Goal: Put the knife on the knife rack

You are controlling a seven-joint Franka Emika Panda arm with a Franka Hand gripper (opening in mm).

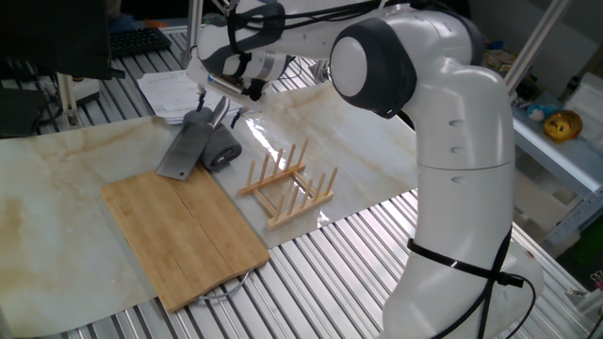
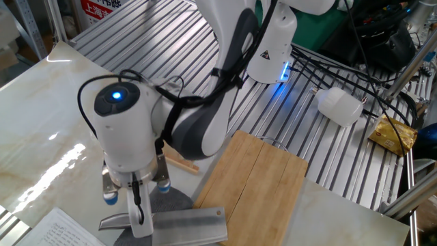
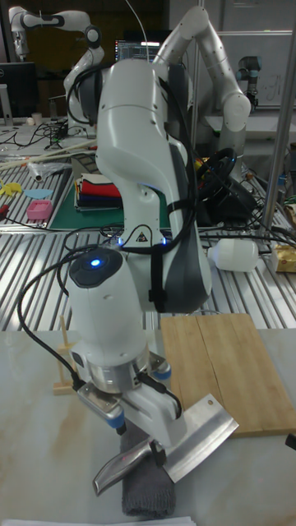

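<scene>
The knife lies flat, its broad grey blade [image 1: 183, 149] [image 2: 188, 227] [image 3: 198, 439] partly resting on a dark rolled cloth [image 1: 223, 148] [image 3: 148, 494]. Its silvery handle [image 1: 219, 111] [image 2: 119, 222] [image 3: 122, 468] points toward the arm. My gripper [image 1: 218, 97] [image 2: 135, 192] [image 3: 141, 402] hangs low right over the handle end, open, with blue-tipped fingers [image 2: 109, 197] spread on either side and nothing held. The light-wood knife rack [image 1: 289, 185] [image 3: 62, 354] stands upright beside the cloth; in the other fixed view the arm hides most of it.
A large bamboo cutting board [image 1: 184, 231] [image 2: 253, 178] [image 3: 227, 369] lies next to the knife and rack. Papers [image 1: 175, 88] [image 2: 57, 229] sit behind the knife. A white bottle [image 2: 339, 106] lies on the slatted metal top.
</scene>
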